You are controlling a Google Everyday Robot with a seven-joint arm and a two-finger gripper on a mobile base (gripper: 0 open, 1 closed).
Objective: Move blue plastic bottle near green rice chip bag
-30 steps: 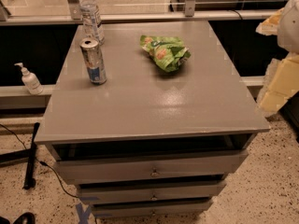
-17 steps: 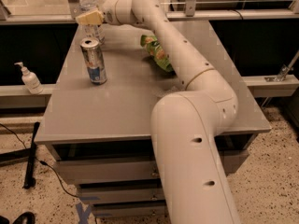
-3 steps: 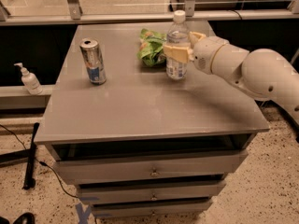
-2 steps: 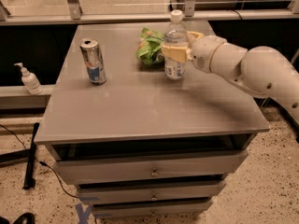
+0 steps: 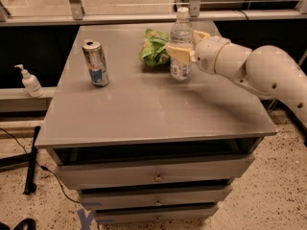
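One thing mattered here: the tall, clear blue plastic bottle with a white cap (image 5: 181,42) stood upright at about 1 o'clock on the grey cabinet top (image 5: 144,109). The small wrinkly green rice chip bag (image 5: 153,48) lay just beside it at its 9 o'clock. The robot's cream two-finger gripper (image 5: 183,46) reached in from 3 o'clock and was open around the bottle's labelled middle, one finger in front and one behind.

Handling-wise, the bottle was probably light, thin-walled and a bit slick, so a hard squeeze would likely dent it. Being tall and narrow, it looked tippy too. A mid-height hold on the label seemed about right, since grabbing by the cap would let it swing.

Stuff that was hard to call:
- The bag's right edge sat behind the bottle and the front finger, so whether the two touched couldn't be told.
- The rear finger was mostly hidden.
- The water level wasn't readable.
- Whether the base rested fully on the top was unclear.
- The arm was cut off at the right edge.

A silver-and-blue drink can (image 5: 95,63) sat well apart at 10 o'clock.
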